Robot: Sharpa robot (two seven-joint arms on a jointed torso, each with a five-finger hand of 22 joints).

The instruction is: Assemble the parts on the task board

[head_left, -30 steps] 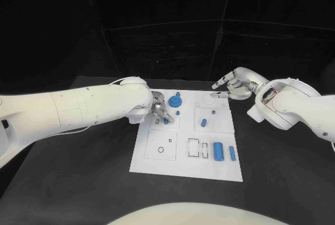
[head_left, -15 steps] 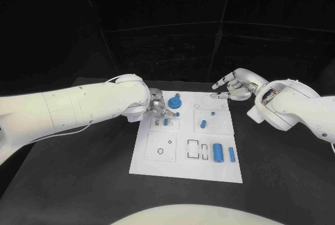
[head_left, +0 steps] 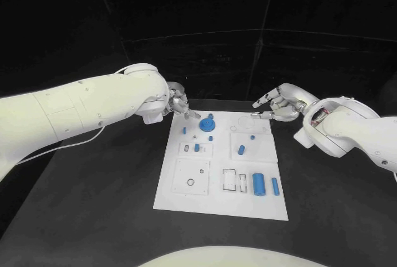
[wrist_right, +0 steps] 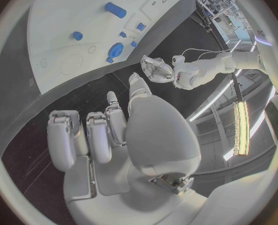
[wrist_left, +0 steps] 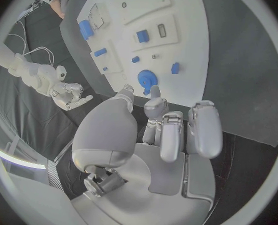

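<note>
Beyond the task board (head_left: pixel 217 195), left hand (head_left: pixel 178 104) and right hand (head_left: pixel 277 104) hover empty.

The small blue parts (head_left: pixel 210 138) near the middle of the task board (head_left: pixel 207 201) are seen too small in the head view for their shapes to be told. Whether the round blue part (head_left: pixel 206 126) is seated in the board or merely resting on it cannot be judged. The palm of the left hand (head_left: pixel 177 104) is hidden behind its own white arm in that view. In the left wrist view the task board (wrist_left: pixel 195 50) is cut off at the circle's rim, and part of the round blue part (wrist_left: pixel 147 78) is hidden behind a fingertip (wrist_left: pixel 154 91). In the right wrist view the far side of the board (wrist_right: pixel 58 30) is lost at the rim.
</note>
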